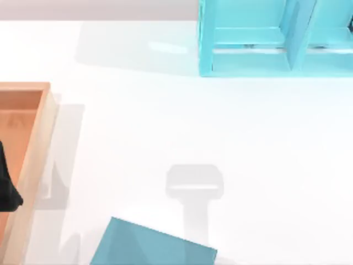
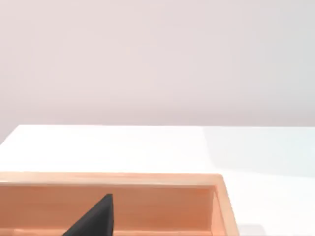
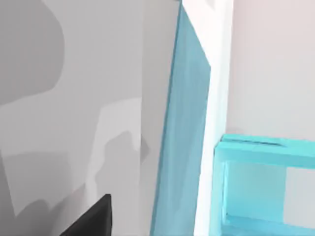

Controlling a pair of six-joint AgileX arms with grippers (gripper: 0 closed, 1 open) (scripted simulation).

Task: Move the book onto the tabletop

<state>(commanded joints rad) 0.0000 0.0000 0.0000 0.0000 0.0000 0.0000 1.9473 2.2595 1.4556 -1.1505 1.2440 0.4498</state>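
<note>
The teal-blue book [image 1: 154, 247] shows at the near edge of the white tabletop [image 1: 165, 121], cut off by the picture's lower border. In the right wrist view the book [image 3: 184, 137] is seen edge-on, with its teal cover beside a strip of white page edges. A dark part of my right gripper [image 3: 91, 221] shows close beside it, and whether it touches the book is unclear. My left gripper [image 1: 6, 190] is a dark shape over the wooden tray at the far left, also seen in the left wrist view [image 2: 96, 219].
An orange-brown wooden tray [image 1: 33, 154] with a raised rim lies along the left edge. A cyan compartmented shelf [image 1: 265, 38] stands at the back right. A grey shadow [image 1: 194, 185] falls on the table's middle.
</note>
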